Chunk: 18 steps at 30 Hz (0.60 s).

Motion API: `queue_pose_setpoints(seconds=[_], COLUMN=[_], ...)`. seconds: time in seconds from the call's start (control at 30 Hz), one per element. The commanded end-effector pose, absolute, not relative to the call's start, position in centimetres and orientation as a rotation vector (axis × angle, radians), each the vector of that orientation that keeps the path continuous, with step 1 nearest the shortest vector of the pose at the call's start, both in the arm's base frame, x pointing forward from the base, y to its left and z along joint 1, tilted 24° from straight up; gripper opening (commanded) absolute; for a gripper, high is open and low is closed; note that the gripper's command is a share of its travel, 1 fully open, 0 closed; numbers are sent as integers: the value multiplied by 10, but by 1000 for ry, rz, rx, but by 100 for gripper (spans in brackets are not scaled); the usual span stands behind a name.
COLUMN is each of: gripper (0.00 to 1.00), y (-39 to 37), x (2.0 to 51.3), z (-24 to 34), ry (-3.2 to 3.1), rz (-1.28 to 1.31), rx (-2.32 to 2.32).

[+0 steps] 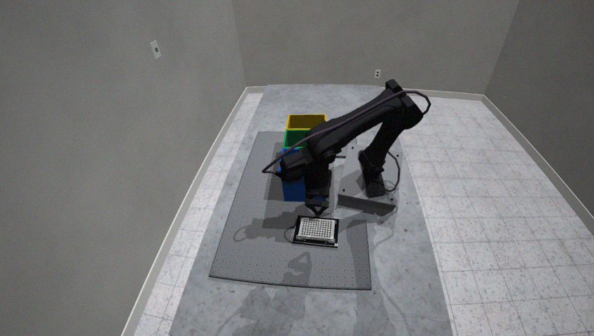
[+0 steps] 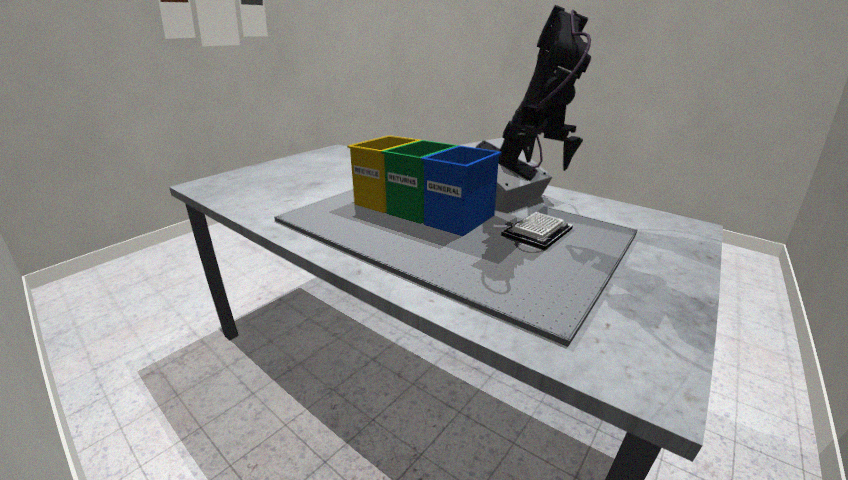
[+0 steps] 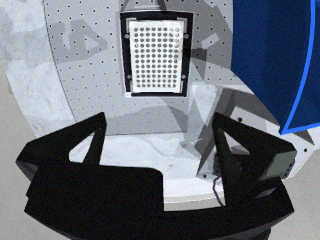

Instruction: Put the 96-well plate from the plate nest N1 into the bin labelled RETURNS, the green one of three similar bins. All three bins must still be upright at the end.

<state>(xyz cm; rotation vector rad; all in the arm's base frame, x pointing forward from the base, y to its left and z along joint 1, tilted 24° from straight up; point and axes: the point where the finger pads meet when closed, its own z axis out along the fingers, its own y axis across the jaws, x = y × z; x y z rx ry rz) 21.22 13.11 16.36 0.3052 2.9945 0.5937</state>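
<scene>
The white 96-well plate (image 1: 316, 228) lies flat in the black plate nest N1 (image 1: 315, 241) on the perforated grey baseplate. It also shows in the exterior view (image 2: 539, 226) and at the top of the wrist view (image 3: 154, 52). My gripper (image 1: 316, 206) (image 3: 159, 118) hangs high above the table, between the blue bin and the plate, with its fingers wide open and empty. It shows well above the nest in the exterior view (image 2: 569, 149). The green bin labelled RETURNS (image 2: 408, 178) stands upright in the middle of the row of three bins.
The yellow bin labelled RECYCLE (image 2: 373, 171) and the blue bin labelled GENERAL (image 2: 460, 187) stand upright on either side of the green one. The blue bin (image 3: 272, 60) is close at the right in the wrist view. The arm's base (image 1: 373, 183) stands behind the nest.
</scene>
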Motion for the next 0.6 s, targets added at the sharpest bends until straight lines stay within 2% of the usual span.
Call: queue_pose_setpoints(seconds=[0.0,0.57], gripper=[100,100], y=[133,143], x=[220,223], z=[156,132], ry=[2973,2975], rz=[585,583], rx=[325,325])
